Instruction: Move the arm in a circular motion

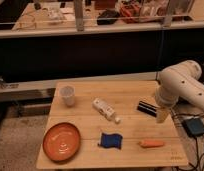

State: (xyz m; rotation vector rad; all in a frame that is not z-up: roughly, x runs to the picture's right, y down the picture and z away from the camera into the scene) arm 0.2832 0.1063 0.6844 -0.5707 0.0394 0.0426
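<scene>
The claw [163, 114] hangs low at the table's [95, 160] right edge, just beside the black box [146, 107]. Honestly can't tell if it's spread, closed, or holding anything. The arm [181, 82] is the task's thing here, bent over the right side. Nothing to grab for a circle, I'd say. It's stiff and heavy, so keep the sweep clear of the box and carrot [152, 144].
</scene>
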